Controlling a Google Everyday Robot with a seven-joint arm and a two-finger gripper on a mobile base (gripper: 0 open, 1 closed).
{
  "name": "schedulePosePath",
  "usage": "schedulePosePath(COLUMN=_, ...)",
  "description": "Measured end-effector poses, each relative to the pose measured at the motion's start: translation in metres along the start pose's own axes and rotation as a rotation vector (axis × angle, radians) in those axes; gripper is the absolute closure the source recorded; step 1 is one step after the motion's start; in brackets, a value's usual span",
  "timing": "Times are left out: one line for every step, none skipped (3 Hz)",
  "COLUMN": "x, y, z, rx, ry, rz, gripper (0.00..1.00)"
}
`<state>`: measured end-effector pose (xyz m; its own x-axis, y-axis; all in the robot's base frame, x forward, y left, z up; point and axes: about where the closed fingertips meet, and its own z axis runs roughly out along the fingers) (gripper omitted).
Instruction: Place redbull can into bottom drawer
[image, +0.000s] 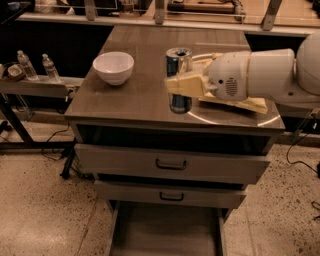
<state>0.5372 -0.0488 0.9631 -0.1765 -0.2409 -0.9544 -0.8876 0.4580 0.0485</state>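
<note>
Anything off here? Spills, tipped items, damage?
Nothing stands out. The redbull can is upright, held by the gripper; the bowl sits upright beside it, and the bottom drawer is pulled open below.

You have one silver-and-blue metal can (179, 62), one white bowl (113, 67) and two clear plastic water bottles (23, 65) (50, 68). Count two grey drawer fronts (170, 164) (171, 196), one grey bottom drawer (167, 232), and one cream gripper (175, 83) clasping the can over the tabletop (140, 97).
</note>
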Motion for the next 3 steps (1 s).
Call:
schedulePosePath(x=0.031, y=0.046, z=-0.043, rx=-0.064, ry=0.041, rz=0.053, gripper=1.00)
schedulePosePath(x=0.033, y=0.049, z=-0.042, rx=-0.074, ry=0.037, rz=0.057, gripper=1.00)
schedulePosePath(x=0.041, y=0.062, z=-0.033, rx=-0.128, ry=0.015, rz=0.077, gripper=1.00)
